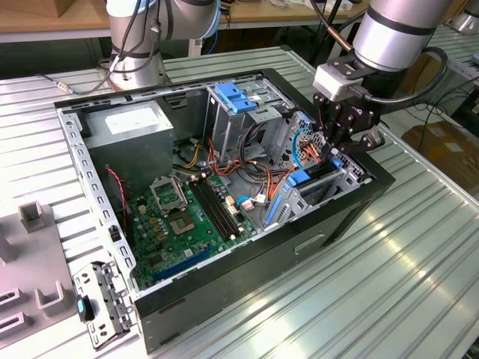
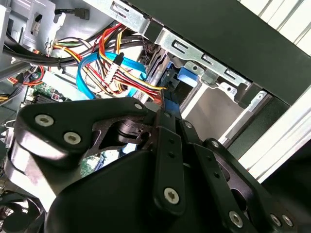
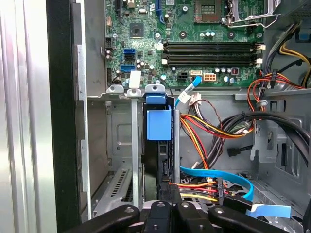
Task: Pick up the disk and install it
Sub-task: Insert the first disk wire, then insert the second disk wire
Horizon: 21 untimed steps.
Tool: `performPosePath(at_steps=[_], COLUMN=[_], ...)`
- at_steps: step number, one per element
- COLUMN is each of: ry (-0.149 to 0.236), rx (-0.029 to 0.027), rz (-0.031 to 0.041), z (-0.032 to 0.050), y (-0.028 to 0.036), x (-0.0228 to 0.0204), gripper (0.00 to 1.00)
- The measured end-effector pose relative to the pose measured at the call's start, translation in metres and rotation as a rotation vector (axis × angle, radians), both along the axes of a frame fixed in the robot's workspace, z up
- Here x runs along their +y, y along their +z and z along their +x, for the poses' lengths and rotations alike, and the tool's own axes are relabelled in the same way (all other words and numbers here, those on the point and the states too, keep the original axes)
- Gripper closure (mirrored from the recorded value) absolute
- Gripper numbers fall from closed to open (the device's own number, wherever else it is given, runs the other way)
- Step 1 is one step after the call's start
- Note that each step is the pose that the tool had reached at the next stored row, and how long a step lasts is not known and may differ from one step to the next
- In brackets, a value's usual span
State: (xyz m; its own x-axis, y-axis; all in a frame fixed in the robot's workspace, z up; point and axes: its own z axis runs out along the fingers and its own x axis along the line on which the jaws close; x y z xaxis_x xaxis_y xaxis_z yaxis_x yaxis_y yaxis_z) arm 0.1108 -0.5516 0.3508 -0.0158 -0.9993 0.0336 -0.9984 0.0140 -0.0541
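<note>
The disk (image 1: pixel 318 173) is seen standing on edge in the drive cage (image 1: pixel 329 187) at the front corner of the open computer case (image 1: pixel 247 262) in the exterior view, its blue side rail uppermost; the gripper (image 1: pixel 340 142) is held directly above it, apparently so that the drive can be pressed straight down along the cage's guides. One robot arm (image 1: pixel 389 34) is counted over the case, and the base of a second (image 1: pixel 135 45) at the exterior view's left; one grey power-supply box (image 1: pixel 131 131) and one motherboard (image 1: pixel 187 217) are also noted.

In the second wrist view, the gripper (image 2: pixel 163 114) is shown from behind its black linkage; the fingers appear drawn together around the blue edge of the disk (image 2: pixel 187 75) (the contact itself is masked by the linkage, so the grip is a judgement); one blue data cable (image 2: pixel 92 73) and a bundle of red and yellow wires (image 2: pixel 121 58) lie just beside it.

In the first wrist view, the disk (image 3: pixel 159 124) is sighted end-on in its slot, one blue tab at its top, between two metal cage walls; four memory slots (image 3: pixel 211 48) are counted on the board beyond.
</note>
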Motion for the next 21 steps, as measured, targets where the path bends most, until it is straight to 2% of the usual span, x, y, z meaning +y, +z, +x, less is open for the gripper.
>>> performPosePath(at_steps=[11,18,19,21], ry=[0.000,0.000,0.000,0.000], rx=[0.0000,0.0000,0.0000,0.0000], rz=[-0.0001,0.0004,0.0011,0.0011], z=[-0.0001,-0.0148,-0.0148,-0.0148], y=[0.0002,0.0002,0.0021,0.0112], x=[0.0000,-0.0001,0.0001,0.0021], gripper=[0.89,0.89,0.89,0.89])
